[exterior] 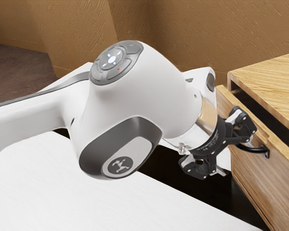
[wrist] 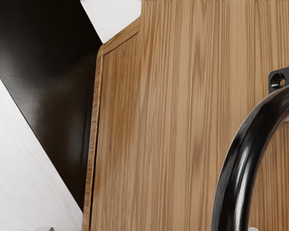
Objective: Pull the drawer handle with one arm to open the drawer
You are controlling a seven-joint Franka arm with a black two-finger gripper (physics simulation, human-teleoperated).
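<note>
Smooth white arm came over a matte white table. Black gripper sat right at the glossy curved handle of the wood-grain drawer, which was partly pulled out. Couldn't tell its grip.

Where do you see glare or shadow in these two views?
Exterior view: the white arm is brightly lit; the drawer interior lies in deep shadow. Wrist view: the black handle carries pale glossy streaks along its curve.
</note>
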